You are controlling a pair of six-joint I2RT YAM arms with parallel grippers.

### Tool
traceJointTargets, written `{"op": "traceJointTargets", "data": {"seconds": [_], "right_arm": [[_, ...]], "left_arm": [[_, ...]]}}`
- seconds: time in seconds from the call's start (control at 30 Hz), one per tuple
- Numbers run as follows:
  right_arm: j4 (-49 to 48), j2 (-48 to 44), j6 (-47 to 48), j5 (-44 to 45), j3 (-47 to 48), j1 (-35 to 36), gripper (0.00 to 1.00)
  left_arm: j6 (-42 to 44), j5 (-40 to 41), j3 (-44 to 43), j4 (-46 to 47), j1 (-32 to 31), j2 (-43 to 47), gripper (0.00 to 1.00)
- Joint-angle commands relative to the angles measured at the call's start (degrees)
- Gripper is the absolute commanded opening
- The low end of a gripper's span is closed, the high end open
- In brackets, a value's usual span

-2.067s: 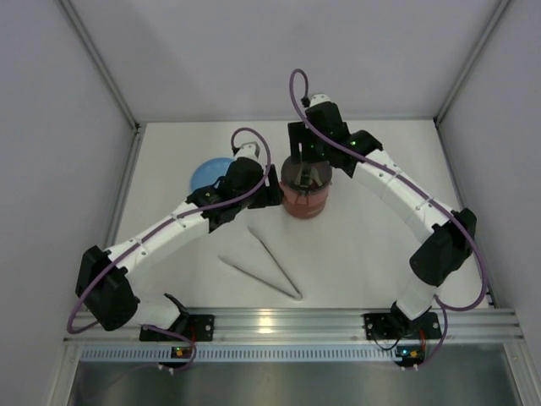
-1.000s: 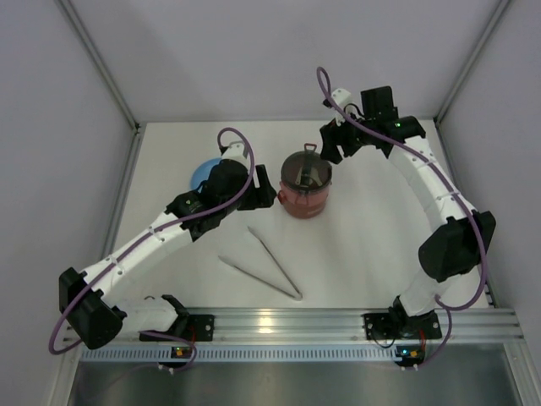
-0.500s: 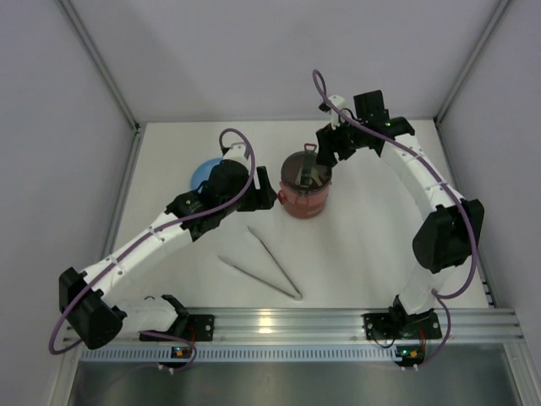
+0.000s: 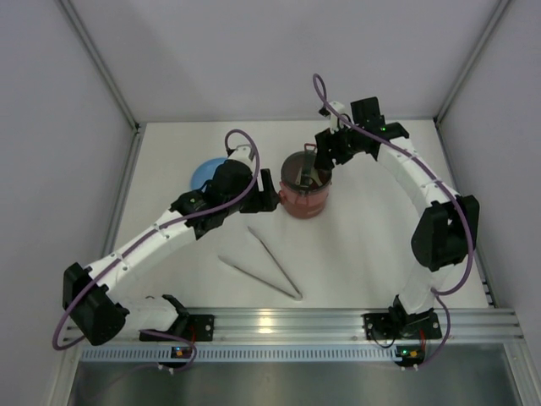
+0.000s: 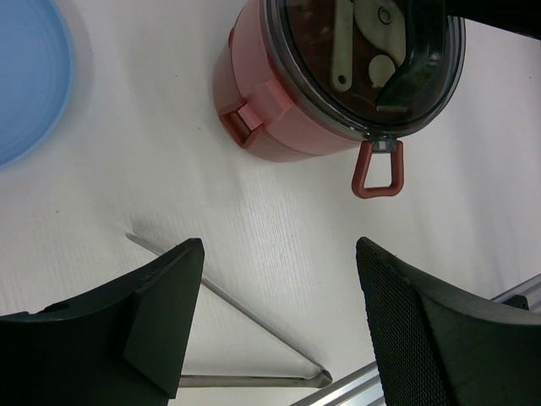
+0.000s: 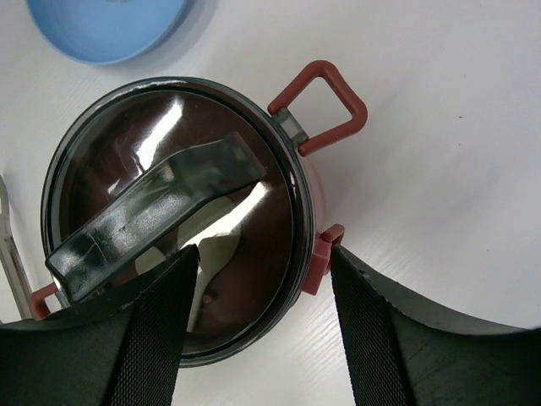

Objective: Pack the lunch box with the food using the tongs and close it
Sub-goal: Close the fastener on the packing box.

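Observation:
The lunch box (image 4: 304, 193) is a dark-red round tiffin with its smoked grey cover (image 6: 169, 220) on top and a red wire latch (image 6: 325, 106) sticking out at the side. No food can be made out; only pale shapes show through the cover. The silver tongs (image 4: 264, 267) lie in a V on the table, nearer the bases. My left gripper (image 4: 269, 196) hovers just left of the box, open and holding nothing (image 5: 279, 254). My right gripper (image 4: 324, 155) is at the box's far right edge, open above the cover's rim and side clip (image 6: 262, 254).
A light-blue plate (image 4: 205, 173) lies left of the box, partly under my left arm. White walls close in the back and both sides. The aluminium rail (image 4: 287, 323) runs along the near edge just past the tongs' tip.
My right gripper has shifted slightly right and lower, to the box's rim. The left arm has barely shifted; box and tongs are unmoved.

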State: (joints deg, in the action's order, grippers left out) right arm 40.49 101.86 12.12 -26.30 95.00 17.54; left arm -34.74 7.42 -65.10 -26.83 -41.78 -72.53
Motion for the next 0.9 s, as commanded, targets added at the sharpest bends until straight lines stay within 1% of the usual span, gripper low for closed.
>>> {"op": "traceJointTargets", "data": {"seconds": [0.0,0.13,0.33,0.43,0.5,0.57,0.67,0.87], "right_arm": [[-4.0,-1.3,-1.5,-0.2,-1.1,0.9,0.63],[-5.0,-1.4,-3.2,1.8,-2.3,1.7,0.63],[-8.0,-2.6,-8.6,3.0,-5.8,3.3,0.60],[-9.6,-3.1,-13.9,6.3,-7.3,4.3,0.58],[-11.2,-3.5,-19.6,8.3,-8.6,4.6,0.56],[-12.9,-4.0,-23.1,8.8,-9.7,5.3,0.54],[-13.9,-5.1,-26.2,12.8,-11.6,7.2,0.54],[-14.2,-7.0,-29.3,16.4,-13.4,9.0,0.54]], "left_arm": [[0.8,-1.2,-0.8,1.1,-0.3,-0.2,0.78],[0.9,-1.1,-0.6,1.1,-0.3,-0.2,0.78],[1.3,-0.8,-0.3,1.0,-0.3,-0.2,0.78],[1.3,-0.6,-0.3,0.9,-0.3,-0.7,0.78],[1.2,-0.7,-0.3,0.9,-0.3,-1.1,0.78],[0.9,-0.9,-0.3,1.2,-0.3,-1.6,0.78],[0.6,-2.0,0.2,2.0,-0.3,-2.3,0.78],[1.1,-3.0,1.0,5.1,-0.6,-3.8,0.78]]}}
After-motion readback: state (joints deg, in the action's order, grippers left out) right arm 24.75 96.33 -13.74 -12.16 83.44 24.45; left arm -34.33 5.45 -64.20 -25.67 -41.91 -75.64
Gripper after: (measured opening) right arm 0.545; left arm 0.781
